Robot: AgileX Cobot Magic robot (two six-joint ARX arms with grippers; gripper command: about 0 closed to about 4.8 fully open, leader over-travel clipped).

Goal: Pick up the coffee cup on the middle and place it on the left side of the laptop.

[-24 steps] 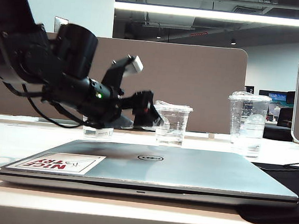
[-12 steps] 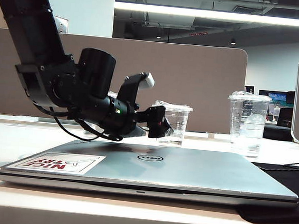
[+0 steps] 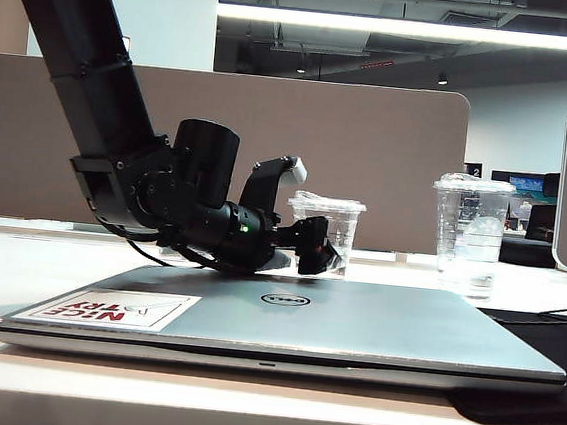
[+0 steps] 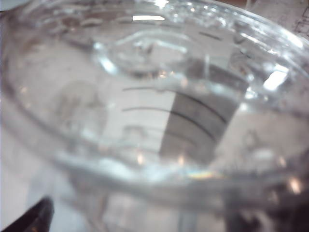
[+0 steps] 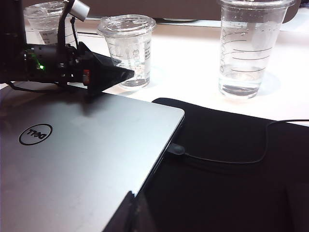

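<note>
The coffee cup [image 3: 328, 229] is a short clear lidded cup behind the laptop's far edge, in the middle. It also shows in the right wrist view [image 5: 129, 48] and fills the left wrist view [image 4: 159, 121], blurred and very near. My left gripper [image 3: 321, 256] is open and reaches level over the laptop's back edge, its dark fingers [image 5: 113, 73] at the cup's lower wall. Whether they touch it I cannot tell. The silver Dell laptop [image 3: 353, 325] lies shut in front. My right gripper [image 5: 128, 212] is held shut and nearly level, short of the laptop's near right side.
A taller clear cup [image 3: 469, 235] stands to the right behind the laptop. Another clear cup [image 5: 46, 19] stands at the far left behind my left arm. A black mat [image 5: 231, 183] with a cable [image 5: 227, 159] lies right of the laptop. A beige partition closes the back.
My left arm has swung right and down toward the coffee cup, gripper still open. The cups, laptop and right arm have not moved.
</note>
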